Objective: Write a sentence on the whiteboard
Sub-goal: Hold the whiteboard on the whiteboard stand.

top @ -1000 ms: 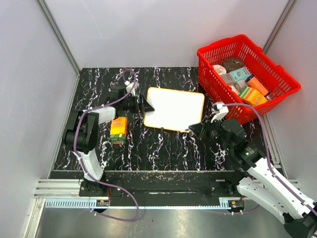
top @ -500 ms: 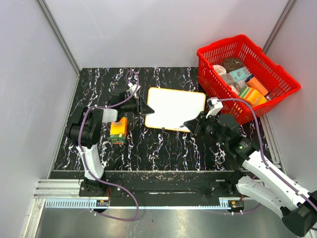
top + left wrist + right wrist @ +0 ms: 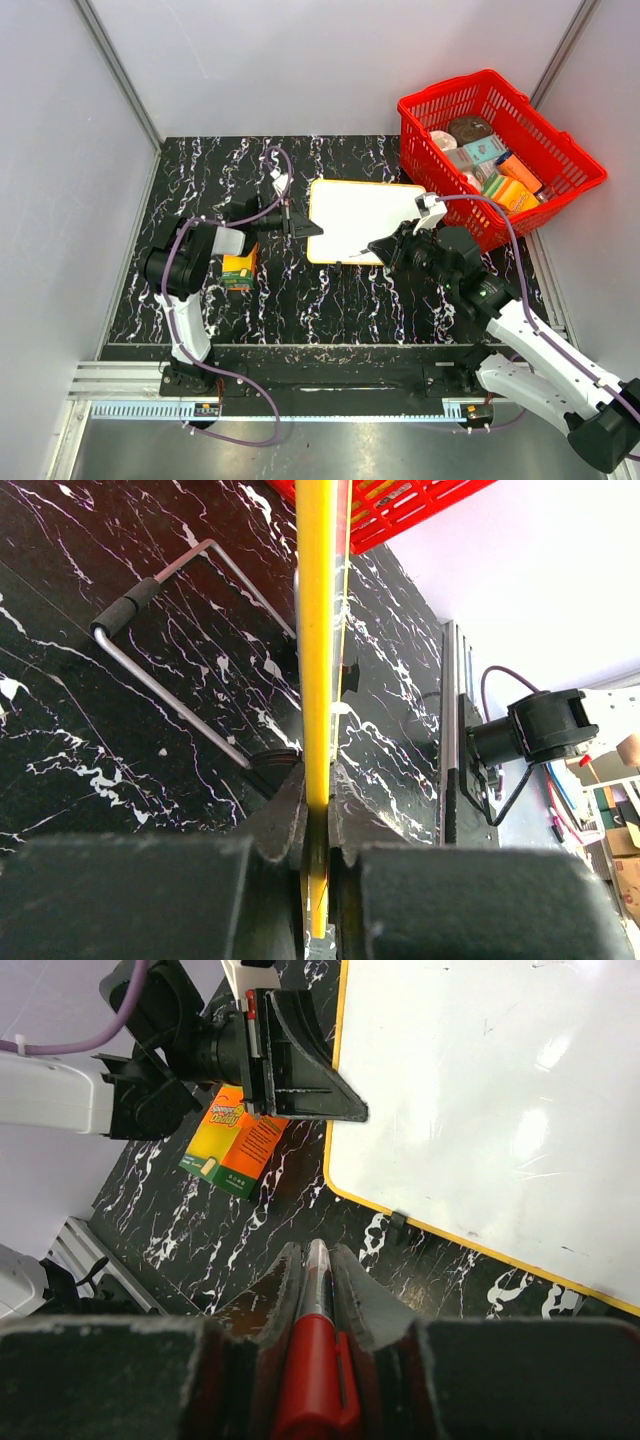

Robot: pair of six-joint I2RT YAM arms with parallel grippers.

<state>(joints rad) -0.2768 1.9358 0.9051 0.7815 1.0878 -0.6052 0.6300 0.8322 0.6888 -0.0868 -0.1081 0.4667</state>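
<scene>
The whiteboard (image 3: 362, 218) is propped up on the table (image 3: 330, 300) at mid-depth, between the two arms, with its long sides running left to right.

Nearest the bases, the right hand (image 3: 383, 250) is clenched on a red marker (image 3: 312, 1380). The right wrist view shows its fingers (image 3: 285, 1270) pressed against both sides of the barrel. The pale tip sticks out ahead of them and points at the dark table just short of the board's near left corner. I cannot tell whether the tip touches anything.

An orange and green box (image 3: 238, 266) lies flat on the table, left of the board and apart from it.

Just past the box, the left hand (image 3: 305, 226) reaches in from the left and grips the board's left rim. In the left wrist view the yellow edge (image 3: 318, 680) stands clamped between its closed fingers (image 3: 285, 815). Beside that edge a bent metal wire (image 3: 170, 685) with a dark foam grip rests on the table.

Farthest back, at the right corner, a red basket (image 3: 445, 87) holds assorted packets. Its near corner is just beside the board's far right corner.
</scene>
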